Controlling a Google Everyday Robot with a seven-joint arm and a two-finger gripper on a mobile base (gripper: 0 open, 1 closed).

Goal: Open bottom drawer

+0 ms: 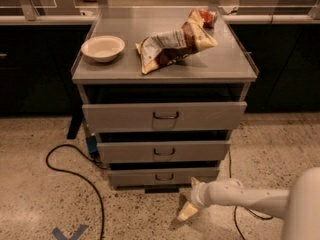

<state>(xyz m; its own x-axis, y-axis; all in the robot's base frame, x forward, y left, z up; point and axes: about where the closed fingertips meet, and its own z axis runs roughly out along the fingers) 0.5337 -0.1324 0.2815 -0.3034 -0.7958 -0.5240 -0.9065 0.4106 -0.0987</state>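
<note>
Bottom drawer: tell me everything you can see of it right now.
The bottom drawer is the lowest and narrowest of three grey, metal-looking fronts, upright just above the floor under the middle drawer, with a dark gap between them. A small dark loop handle sits at its centre. Nothing touches it: the pincer hangs low in front, right of the handle, apart from it.
</note>
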